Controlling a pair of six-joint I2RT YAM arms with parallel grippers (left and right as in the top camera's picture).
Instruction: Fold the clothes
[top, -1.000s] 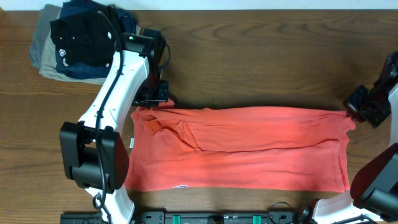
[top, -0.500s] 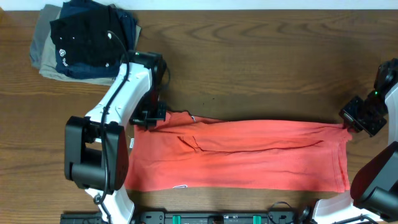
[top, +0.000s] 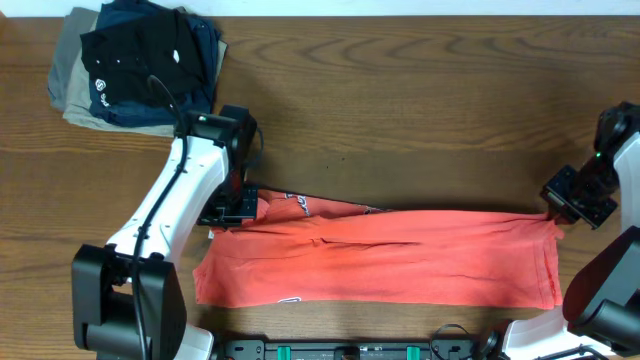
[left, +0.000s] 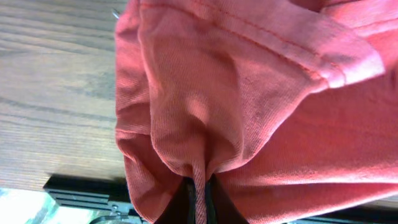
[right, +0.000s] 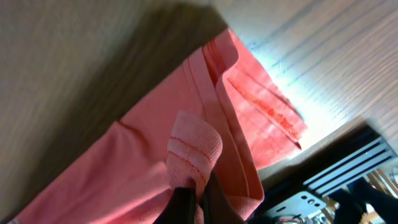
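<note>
Left claw (left: 199, 186), right claw (right: 196, 196) pinch T-shirt (top: 400, 260), seemingly raised.

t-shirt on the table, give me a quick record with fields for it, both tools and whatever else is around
t-shirt: red, stretched lengthwise on the table, far edge lifted
left tool: shut on the far left corner of the t-shirt
right tool: shut on the far right corner
pile of clothes: dark and khaki, folded, far left of the table, apart from the t-shirt
fold: far edge not yet laid down
</note>
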